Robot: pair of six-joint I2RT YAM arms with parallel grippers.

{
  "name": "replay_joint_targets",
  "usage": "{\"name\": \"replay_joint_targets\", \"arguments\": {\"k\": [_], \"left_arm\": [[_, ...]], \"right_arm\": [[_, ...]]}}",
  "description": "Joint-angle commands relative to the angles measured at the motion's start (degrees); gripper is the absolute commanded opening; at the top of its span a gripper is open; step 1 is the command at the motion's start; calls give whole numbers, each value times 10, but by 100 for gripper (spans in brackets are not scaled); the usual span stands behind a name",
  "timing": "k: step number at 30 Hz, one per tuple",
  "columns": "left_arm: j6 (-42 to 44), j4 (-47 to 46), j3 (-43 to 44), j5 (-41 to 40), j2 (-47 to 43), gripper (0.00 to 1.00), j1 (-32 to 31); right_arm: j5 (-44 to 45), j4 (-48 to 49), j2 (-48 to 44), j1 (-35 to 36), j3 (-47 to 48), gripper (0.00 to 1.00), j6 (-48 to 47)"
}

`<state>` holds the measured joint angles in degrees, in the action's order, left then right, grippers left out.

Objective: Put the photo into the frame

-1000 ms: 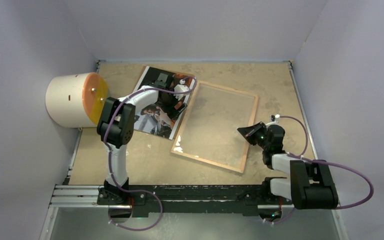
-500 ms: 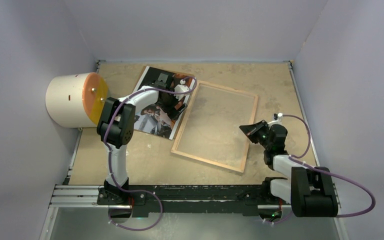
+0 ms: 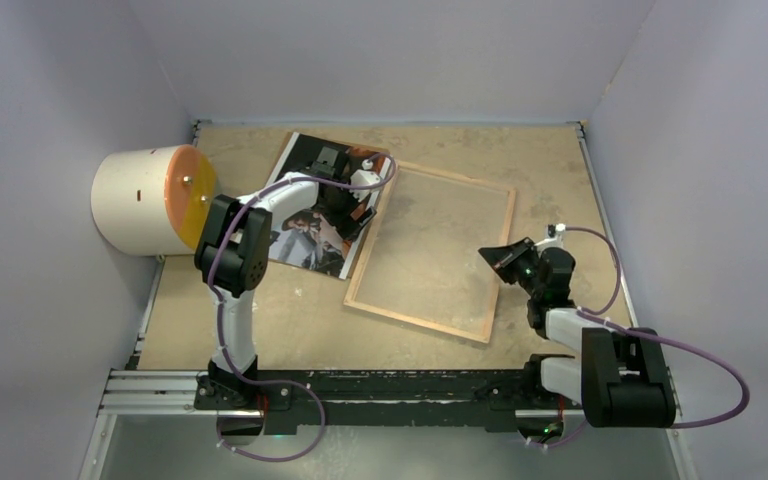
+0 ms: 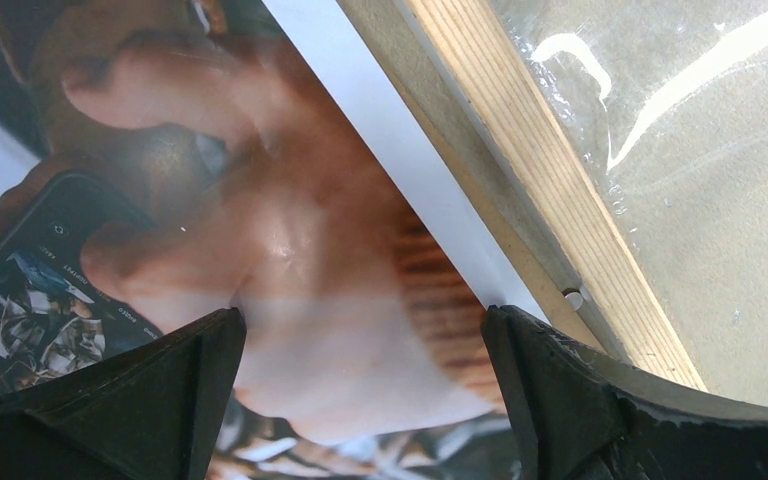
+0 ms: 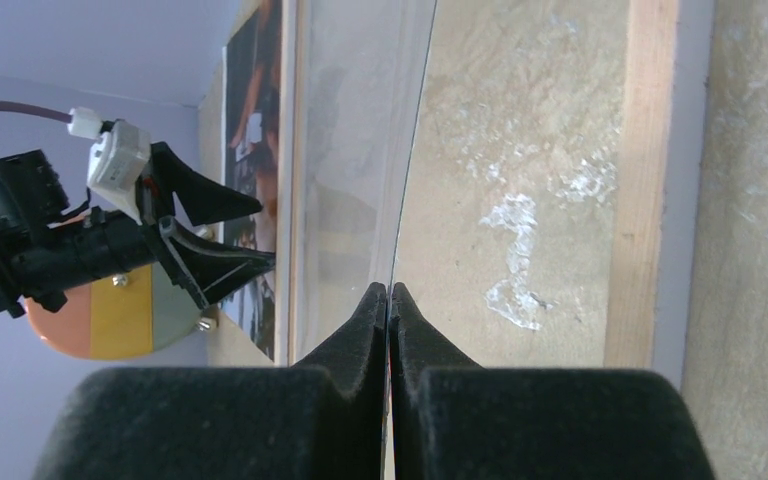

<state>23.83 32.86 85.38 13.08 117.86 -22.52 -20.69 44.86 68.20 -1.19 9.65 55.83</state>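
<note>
Where the photo lies: upper left of centre in the top view, the photo [image 3: 298, 238] is flat on the table [image 3: 550, 160], picture side up and turned slightly.
Photo edge: in the left wrist view the white border of the photo [image 4: 290, 250] runs right along the wooden rail of the frame [image 4: 520, 140]; I cannot tell whether it slips under.
Frame: in the centre of the top view, the frame [image 3: 415, 320] lies flat and skewed, wood side up, with the table showing through the glass.
Left gripper: the left gripper [image 3: 348, 203] is over the photo's right part, beside the middle of the frame's left rail. In its own view [image 4: 360, 330] the fingers stand wide apart with only the print between them, gripping nothing.
Right gripper: right of centre in the top view, the right gripper [image 3: 495, 258] points at the frame's right side. In its own view [image 5: 388, 290] the fingers are pressed together just inside the rail [image 5: 645, 180], holding the raised edge of the clear pane.
Drum: at the left edge of the top view, a white drum [image 3: 140, 200] with an orange end face lies on its side, apart from the photo.
</note>
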Motion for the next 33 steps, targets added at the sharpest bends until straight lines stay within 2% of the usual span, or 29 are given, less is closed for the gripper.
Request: {"name": "replay_joint_targets", "arguments": {"k": [1,13,19,33], "left_arm": [[14,5,-22,8,29,99,-19],[16,4,-22,5,36,99,-27],[17,4,-25,5,37,99,-27],[22,4,-33,12,35,98,-31]], "right_arm": [[-16,77,-10,-3,11,0,-6],[-54,152,-9,0,-5,0,3],[-44,183,-21,6,-16,0,8],[-12,184,8,41,-30,0,27]]}}
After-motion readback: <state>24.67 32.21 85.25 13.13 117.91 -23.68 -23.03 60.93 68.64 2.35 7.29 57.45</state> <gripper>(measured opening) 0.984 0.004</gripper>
